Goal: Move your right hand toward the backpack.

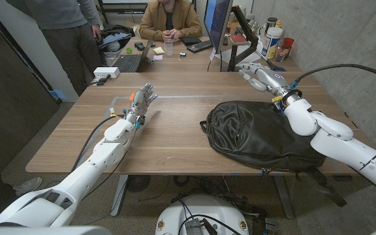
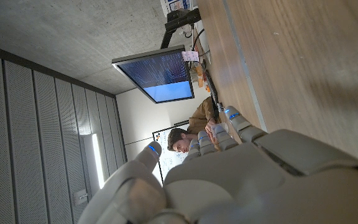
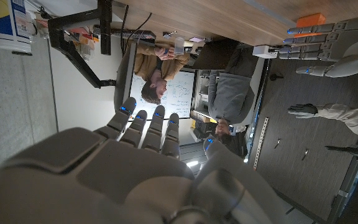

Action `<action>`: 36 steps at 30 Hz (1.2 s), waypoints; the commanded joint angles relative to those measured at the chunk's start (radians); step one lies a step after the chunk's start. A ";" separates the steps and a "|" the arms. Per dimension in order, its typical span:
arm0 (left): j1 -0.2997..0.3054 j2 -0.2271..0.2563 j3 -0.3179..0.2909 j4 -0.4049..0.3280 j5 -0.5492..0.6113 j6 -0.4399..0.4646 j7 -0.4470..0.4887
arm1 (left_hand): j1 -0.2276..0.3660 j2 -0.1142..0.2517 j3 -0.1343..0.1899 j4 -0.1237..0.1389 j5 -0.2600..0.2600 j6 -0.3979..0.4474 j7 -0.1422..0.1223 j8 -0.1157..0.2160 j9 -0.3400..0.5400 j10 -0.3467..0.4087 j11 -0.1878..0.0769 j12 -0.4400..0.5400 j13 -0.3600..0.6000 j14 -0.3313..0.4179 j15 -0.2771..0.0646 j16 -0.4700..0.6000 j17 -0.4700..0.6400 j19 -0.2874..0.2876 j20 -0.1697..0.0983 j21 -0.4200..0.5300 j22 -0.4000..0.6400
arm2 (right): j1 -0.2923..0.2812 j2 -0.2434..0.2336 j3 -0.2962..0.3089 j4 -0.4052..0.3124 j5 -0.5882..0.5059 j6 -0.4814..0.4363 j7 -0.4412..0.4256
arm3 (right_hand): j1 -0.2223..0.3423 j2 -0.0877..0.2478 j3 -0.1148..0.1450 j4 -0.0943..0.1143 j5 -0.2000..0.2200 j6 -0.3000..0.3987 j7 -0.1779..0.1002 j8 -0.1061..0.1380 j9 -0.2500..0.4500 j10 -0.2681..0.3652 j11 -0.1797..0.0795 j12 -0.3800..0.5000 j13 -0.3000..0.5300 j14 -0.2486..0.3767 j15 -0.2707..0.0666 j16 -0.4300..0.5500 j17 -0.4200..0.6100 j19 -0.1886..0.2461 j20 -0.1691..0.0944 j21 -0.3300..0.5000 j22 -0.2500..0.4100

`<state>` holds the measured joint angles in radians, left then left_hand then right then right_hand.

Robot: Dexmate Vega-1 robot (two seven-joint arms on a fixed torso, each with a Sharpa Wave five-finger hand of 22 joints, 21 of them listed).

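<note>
**Table inventory: two hands, one backpack**

Standing person: far left behind the table, in grey top and dark trousers.

White box: on the table's far left edge, beside an open laptop.

Left hand: raised over the left half of the wooden table, fingers straight, close together and pointing away from the robot; it holds nothing. Also seen from the left wrist view, fingers extended side by side, and across the room in the right wrist view.

Seated person: behind the table at centre, brown jacket, hands together, with a clear cup in front.

Backpack: black, lying flat on the right half of the table, reaching to the near edge, with a strap hanging over it.

Monitor: upright at the far right of the table, just behind the right hand.

Right hand: raised above the table just beyond the backpack's far edge, not touching it, fingers straight and slightly apart, empty. The right wrist view shows the fingers extended side by side.

Bottles and containers: clustered at the far right corner.
</note>
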<state>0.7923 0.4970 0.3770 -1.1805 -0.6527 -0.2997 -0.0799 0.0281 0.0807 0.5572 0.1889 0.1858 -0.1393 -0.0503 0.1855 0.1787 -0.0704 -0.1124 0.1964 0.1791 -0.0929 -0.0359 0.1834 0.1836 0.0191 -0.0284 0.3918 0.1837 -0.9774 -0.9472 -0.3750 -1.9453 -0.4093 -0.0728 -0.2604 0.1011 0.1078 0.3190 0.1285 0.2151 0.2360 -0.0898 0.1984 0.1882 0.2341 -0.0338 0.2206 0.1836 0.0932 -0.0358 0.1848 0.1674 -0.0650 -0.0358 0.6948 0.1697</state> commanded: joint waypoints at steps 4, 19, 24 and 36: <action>-0.001 0.002 -0.002 0.003 -0.002 0.002 -0.002 | -0.011 0.093 0.008 0.000 -0.004 0.000 -0.003 0.002 0.003 0.006 -0.003 0.002 0.005 -0.007 -0.062 0.005 0.006 0.006 -0.039 -0.001 0.004 | 0.012 0.002 -0.021 0.003 -0.026 -0.014 0.011 | 0.012 0.016 0.007 -0.006 -0.002 0.000 -0.010 -0.005 0.003 0.001 -0.007 -0.003 0.003 0.005 -0.032 -0.002 0.004 0.011 -0.050 -0.004 0.005; -0.018 -0.005 0.001 0.028 -0.001 -0.001 -0.012 | -0.011 0.092 0.008 0.000 -0.004 0.001 -0.002 0.002 0.003 0.006 0.000 0.003 0.005 -0.007 -0.061 0.005 0.006 0.007 -0.038 -0.002 0.004 | 0.028 0.006 -0.041 0.013 -0.046 -0.020 0.021 | 0.018 0.011 0.009 -0.011 -0.003 -0.001 -0.025 -0.004 0.003 -0.001 -0.009 -0.004 0.003 0.007 -0.032 -0.002 0.003 0.020 -0.048 -0.009 0.005; -0.025 -0.007 0.001 0.039 -0.001 -0.002 -0.015 | -0.011 0.092 0.007 0.000 -0.004 0.001 -0.002 0.002 0.003 0.006 -0.001 0.003 0.005 -0.007 -0.063 0.005 0.006 0.007 -0.038 -0.002 0.004 | 0.035 0.009 -0.049 0.017 -0.055 -0.025 0.026 | 0.022 0.010 0.010 -0.014 -0.003 0.005 -0.038 -0.002 0.003 0.000 -0.009 -0.004 0.003 0.008 -0.033 -0.003 0.003 0.021 -0.047 -0.013 0.005; -0.042 -0.017 0.005 0.072 0.000 -0.006 -0.025 | -0.011 0.092 0.007 0.000 -0.004 0.000 -0.002 0.002 0.003 0.006 -0.002 0.002 0.005 -0.007 -0.062 0.005 0.006 0.007 -0.038 -0.003 0.004 | 0.053 0.014 -0.070 0.035 -0.066 -0.015 0.035 | 0.024 0.010 0.012 -0.015 -0.003 0.006 -0.035 -0.002 0.003 0.000 -0.009 -0.004 0.003 0.009 -0.035 -0.002 0.003 0.022 -0.049 -0.018 0.005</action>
<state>0.7655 0.4883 0.3784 -1.1363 -0.6540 -0.2997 -0.0962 0.0277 0.0803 0.5572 0.1889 0.1858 -0.1393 -0.0502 0.1855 0.1787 -0.0704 -0.1123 0.1964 0.1791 -0.0929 -0.0359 0.1834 0.1836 0.0214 -0.0308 0.3918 0.1836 -0.9404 -0.9387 -0.4257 -1.9251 -0.4620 -0.0938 -0.2341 0.1141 0.1160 0.3262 0.1212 0.2151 0.2376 -0.1163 0.1984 0.1882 0.2303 -0.0376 0.2206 0.1837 0.0931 -0.0358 0.1848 0.1677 -0.0472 -0.0321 0.6803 0.1697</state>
